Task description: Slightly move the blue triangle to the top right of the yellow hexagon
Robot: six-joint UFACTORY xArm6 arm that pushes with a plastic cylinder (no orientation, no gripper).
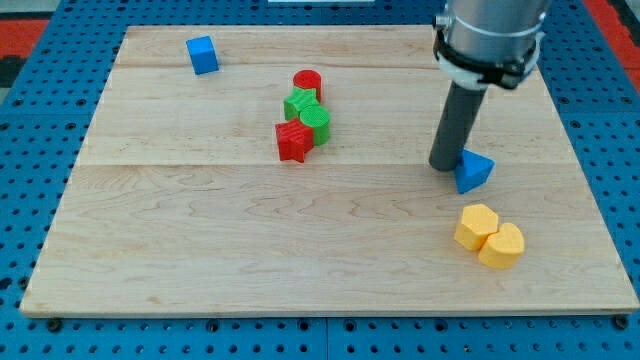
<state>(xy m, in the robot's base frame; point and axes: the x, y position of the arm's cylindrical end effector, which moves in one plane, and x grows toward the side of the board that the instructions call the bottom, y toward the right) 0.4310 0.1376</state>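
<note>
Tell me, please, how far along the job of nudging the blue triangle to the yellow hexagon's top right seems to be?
Nearly done, by the look of it. The blue triangle already lies just above the yellow hexagon, roughly level with its centre. In hand: my tip sits against the triangle's left side. Left: probably a small push towards the view's right, so it sits clearly at the top right.

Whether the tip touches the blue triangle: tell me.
Touching, as far as the camera view shows: my tip sits right against the left edge of the blue triangle, with no board visible between them.
</note>
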